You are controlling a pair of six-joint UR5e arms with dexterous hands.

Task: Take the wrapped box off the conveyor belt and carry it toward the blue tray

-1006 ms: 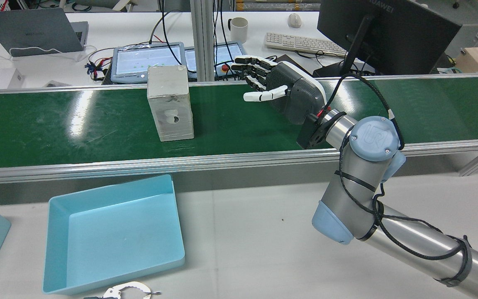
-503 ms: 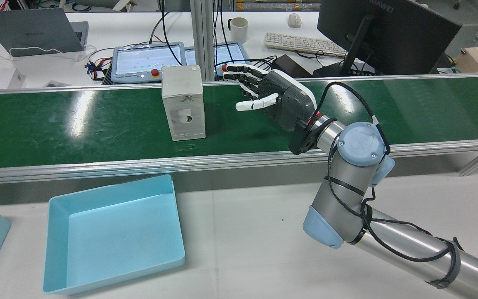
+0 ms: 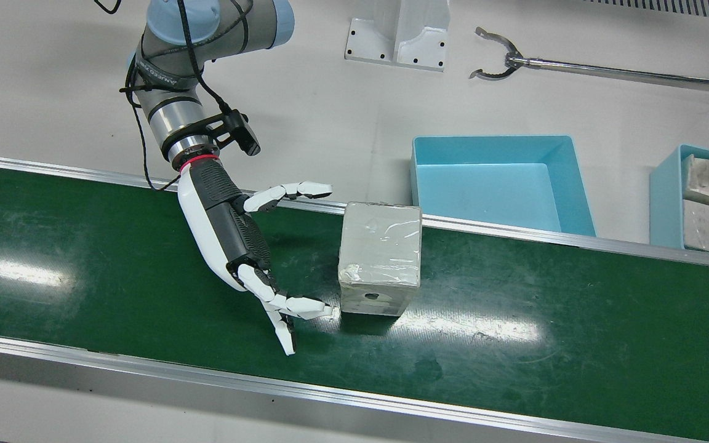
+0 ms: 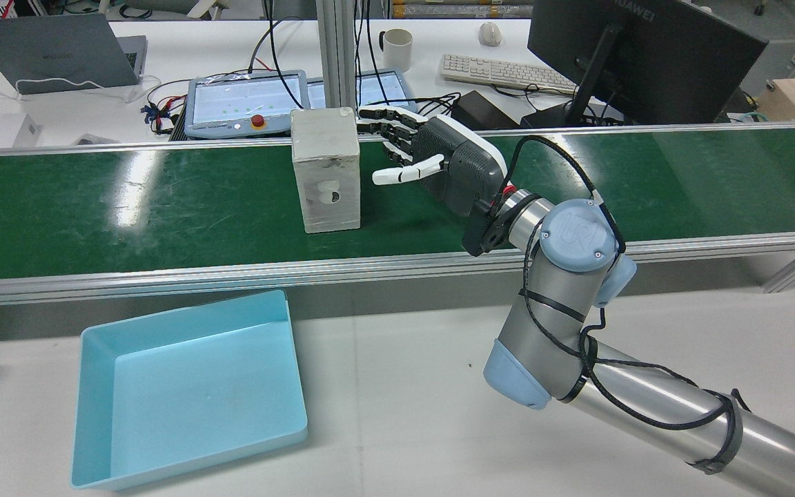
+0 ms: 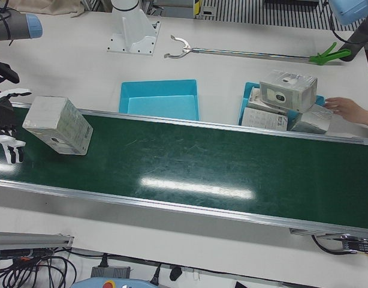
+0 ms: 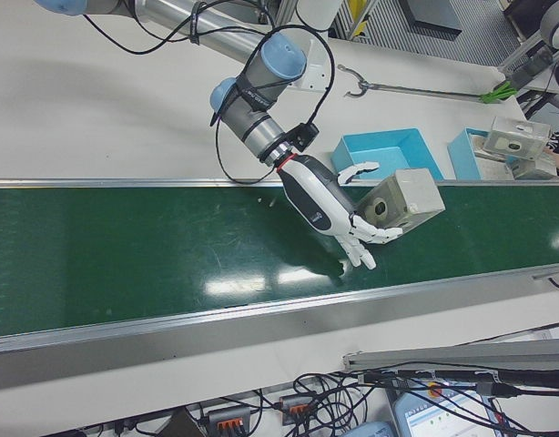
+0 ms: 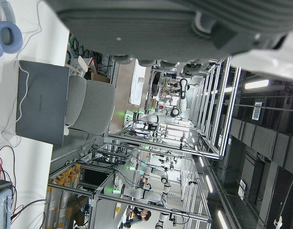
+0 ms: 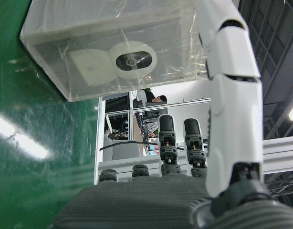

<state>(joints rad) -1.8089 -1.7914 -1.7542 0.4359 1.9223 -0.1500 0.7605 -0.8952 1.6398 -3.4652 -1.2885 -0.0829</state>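
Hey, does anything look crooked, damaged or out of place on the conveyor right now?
Nothing stands out. The wrapped box stands upright on the green belt, its plastic wrap wrinkled but intact. The right hand is open beside it, not gripping. The blue tray sits empty off the belt.
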